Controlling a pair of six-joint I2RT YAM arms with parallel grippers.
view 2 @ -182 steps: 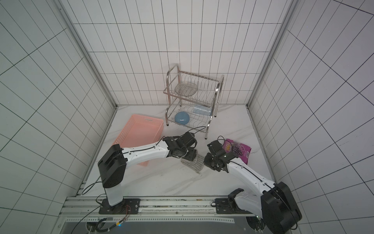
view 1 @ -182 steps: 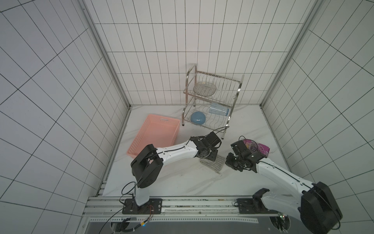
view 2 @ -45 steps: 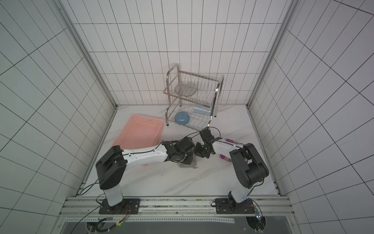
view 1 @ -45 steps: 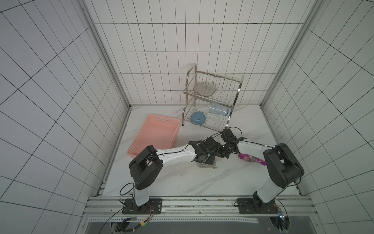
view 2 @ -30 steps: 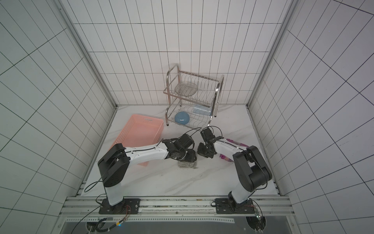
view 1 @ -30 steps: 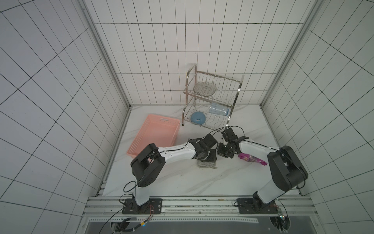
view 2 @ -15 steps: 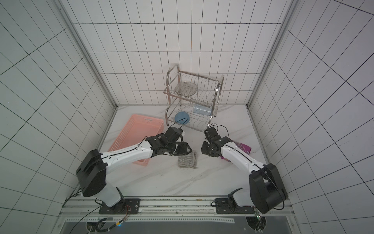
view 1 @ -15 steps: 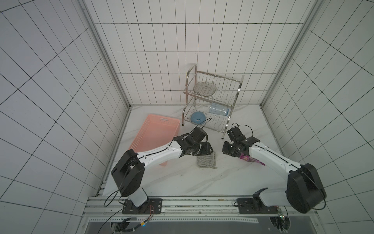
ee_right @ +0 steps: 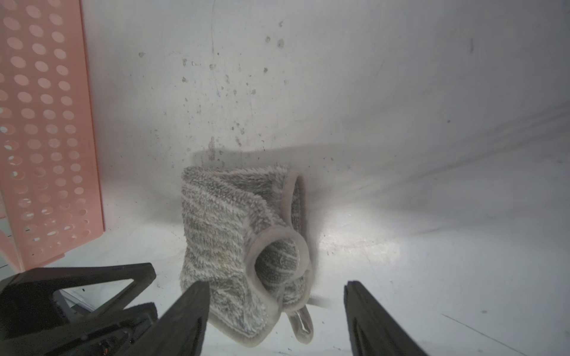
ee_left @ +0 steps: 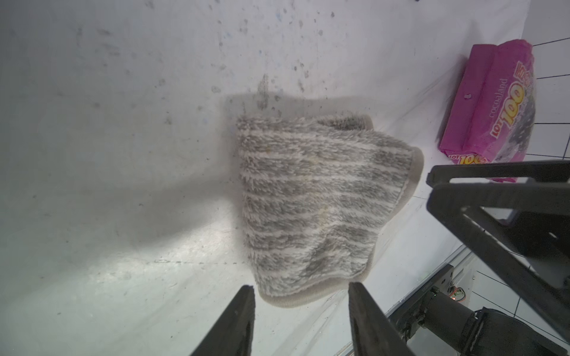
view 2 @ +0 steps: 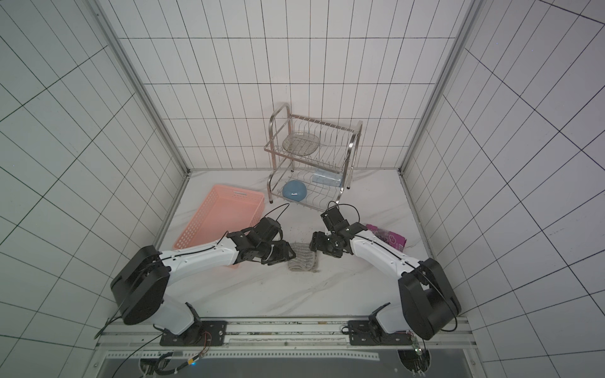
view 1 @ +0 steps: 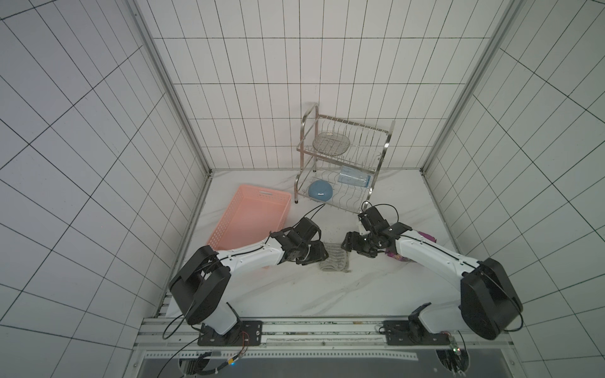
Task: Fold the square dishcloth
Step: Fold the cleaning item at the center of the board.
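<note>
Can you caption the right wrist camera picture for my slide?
Loosely folded grey striped dishcloth on the white table below the open right gripper, pink basket nearby.

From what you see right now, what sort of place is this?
Probably a mock kitchen for robot testing: white tiled walls, a two-tier steel wire dish rack holding a round blue bowl, and a striped grey dishcloth.

Square dishcloth [view 1: 334, 261]: grey fleecy cloth, pale stripes, bound edge. Folded into quarters (one corner curled open), lying loose on counter [view 1: 327, 294], mid-workspace.
</note>
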